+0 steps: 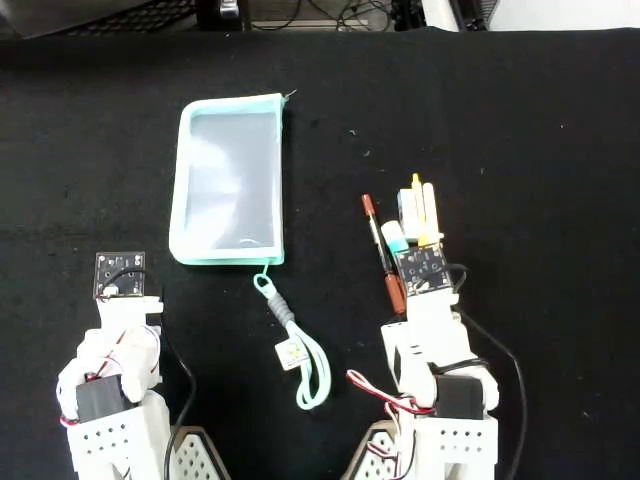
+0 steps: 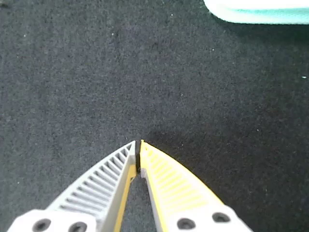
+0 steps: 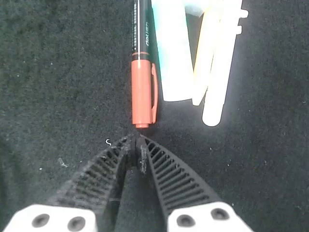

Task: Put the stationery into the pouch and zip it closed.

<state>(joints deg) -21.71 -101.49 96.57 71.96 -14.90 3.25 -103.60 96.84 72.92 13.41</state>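
Nothing is packed yet: the pouch [image 1: 228, 180] lies flat on the black table [image 1: 540, 120], its strap [image 1: 295, 345] trailing toward the arms. The red pen [image 3: 144, 92] and other pale stationery [image 3: 219, 63] sit clustered well apart from it. The right gripper [image 3: 135, 144], fingers pressed together, rests just short of the pen's cap. The left gripper [image 2: 139, 147], likewise closed, hangs near the pouch's corner. The first pick-up appears to be in hand; it calls for the right fingers to spread and straddle the pen.
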